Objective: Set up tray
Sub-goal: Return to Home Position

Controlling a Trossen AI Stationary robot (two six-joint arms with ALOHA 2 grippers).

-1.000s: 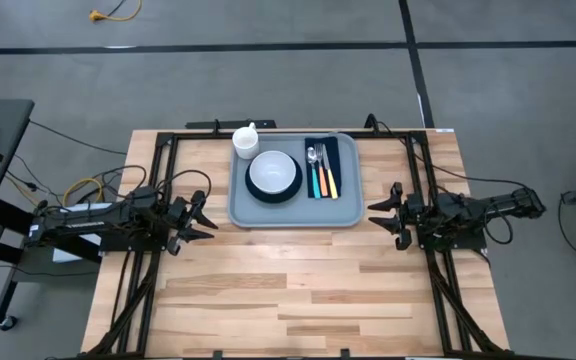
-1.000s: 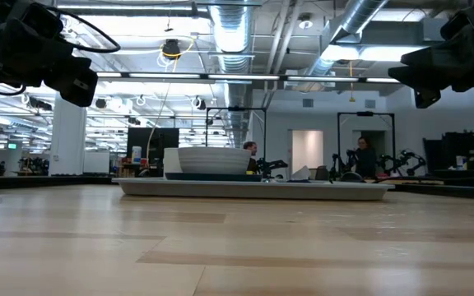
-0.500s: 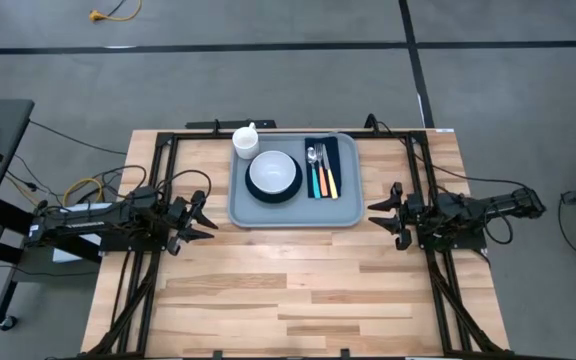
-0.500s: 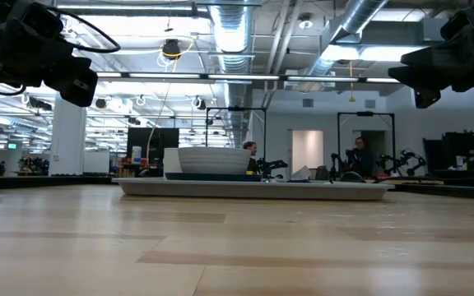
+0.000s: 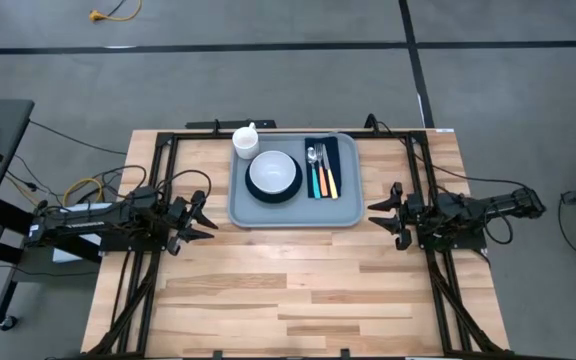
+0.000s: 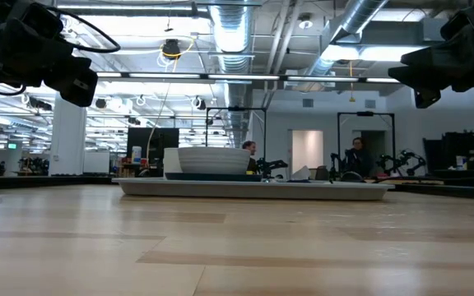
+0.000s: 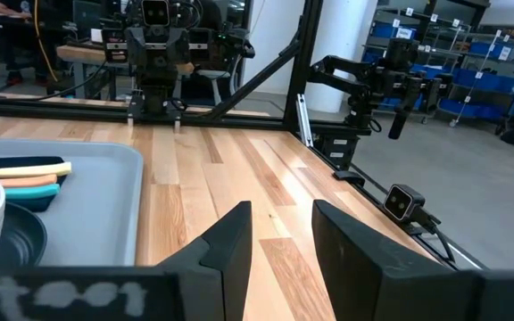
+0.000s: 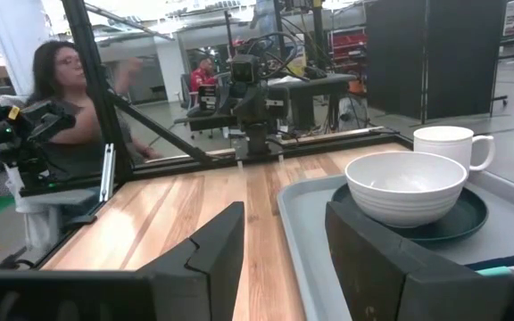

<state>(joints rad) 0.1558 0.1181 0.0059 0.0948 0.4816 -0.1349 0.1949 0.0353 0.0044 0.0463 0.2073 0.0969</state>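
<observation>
The grey-blue tray (image 5: 293,214) lies flat on the wooden table at its far middle. On it a white bowl (image 5: 273,172) sits on a dark plate (image 5: 259,192); a dark napkin (image 5: 344,160) carries cutlery with orange and teal handles (image 5: 321,180). A white mug (image 5: 245,139) stands at the tray's far left corner. My left gripper (image 5: 205,219) is open and empty, above the table left of the tray. My right gripper (image 5: 376,218) is open and empty, right of the tray. The tray (image 6: 253,188) also shows in the low view.
Bare wood fills the near half of the table (image 5: 288,300). Black arm frames (image 5: 423,170) run along both sides of the table. In the right wrist view a person (image 8: 65,98) is beyond the table's left edge. Other people (image 6: 359,156) stand far off in the room.
</observation>
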